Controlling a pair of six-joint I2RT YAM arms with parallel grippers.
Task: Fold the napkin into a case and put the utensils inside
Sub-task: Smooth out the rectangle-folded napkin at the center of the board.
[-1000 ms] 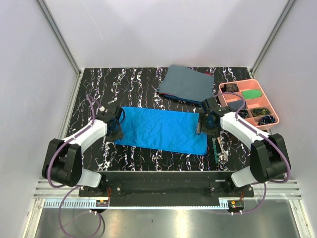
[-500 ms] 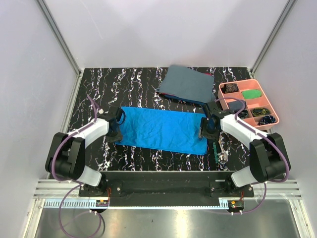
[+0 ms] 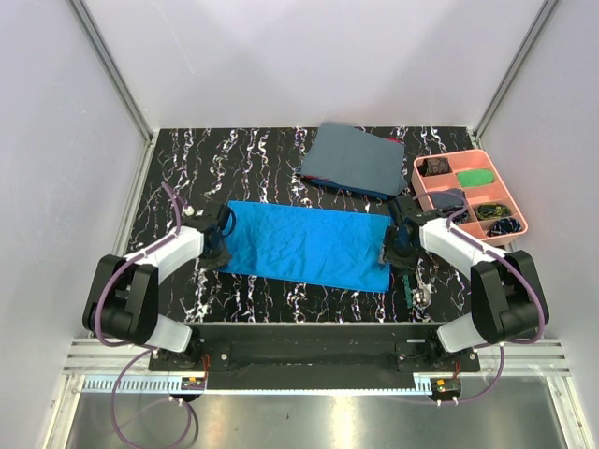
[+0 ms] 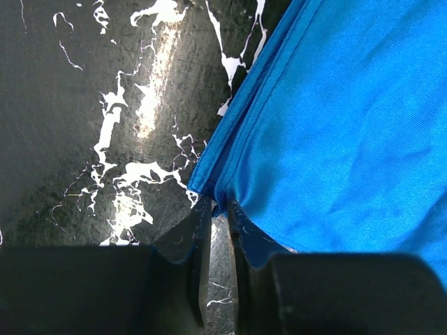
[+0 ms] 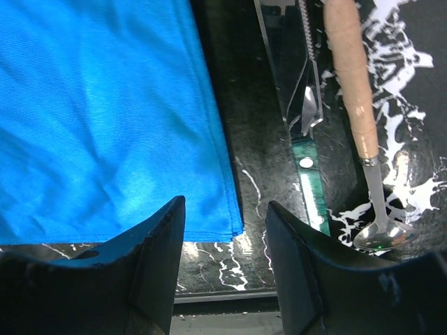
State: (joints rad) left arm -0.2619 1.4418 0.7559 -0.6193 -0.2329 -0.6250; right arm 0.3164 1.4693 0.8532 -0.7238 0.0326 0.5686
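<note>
The napkin (image 3: 304, 245) lies as a long bright-blue rectangle across the middle of the table. My left gripper (image 3: 217, 253) is low at its near-left corner. In the left wrist view the left gripper (image 4: 218, 206) is shut on the bunched corner of the napkin (image 4: 335, 125), with only a thin gap behind the tips. My right gripper (image 3: 393, 257) hovers over the near-right corner. In its wrist view the right gripper (image 5: 225, 209) is open and straddles the corner of the napkin (image 5: 105, 118) without touching it. The utensils (image 3: 414, 285) lie just right of the cloth: a green-handled piece (image 5: 307, 178) and a beige-handled spoon (image 5: 353, 105).
A smaller dull grey-blue cloth (image 3: 354, 157) lies at the back of the table. A pink compartment tray (image 3: 453, 155) with small items stands at the right. The table's near edge (image 5: 230, 296) runs just below the right fingers. White walls close in both sides.
The left gripper has shifted a little nearer and closed on the napkin's near-left corner. The right gripper has slid along the right edge to the near corner, jaws slightly narrower.
</note>
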